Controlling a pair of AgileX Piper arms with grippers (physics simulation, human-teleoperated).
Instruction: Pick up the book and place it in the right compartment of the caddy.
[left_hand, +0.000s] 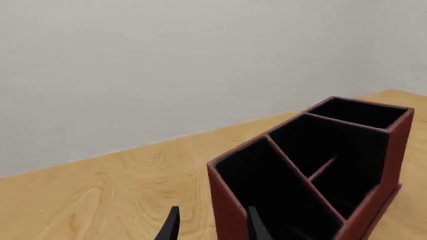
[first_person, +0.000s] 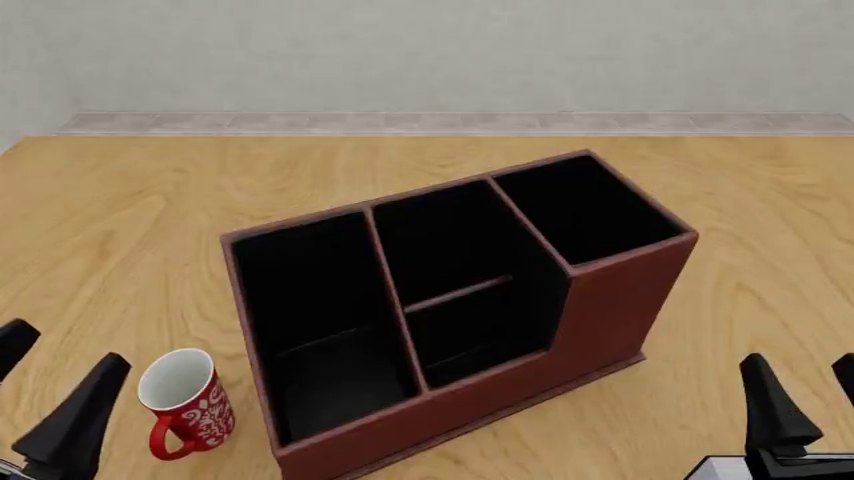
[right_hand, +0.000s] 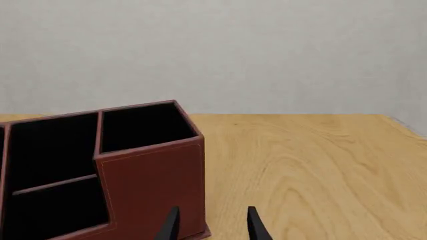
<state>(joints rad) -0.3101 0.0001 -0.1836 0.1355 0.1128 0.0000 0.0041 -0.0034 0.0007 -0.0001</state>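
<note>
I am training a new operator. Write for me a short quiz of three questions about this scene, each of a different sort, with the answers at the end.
1. True or false: the red mug stands inside the caddy.
2. Which section of the caddy has a divider across it? A) the wide left section B) the middle section C) the narrow right compartment
3. Short answer: what do the left end effector and the right end effector hold?

Key
1. False: the mug stands on the table, outside the caddy's left wall.
2. B
3. Nothing: both are open and empty.
</note>
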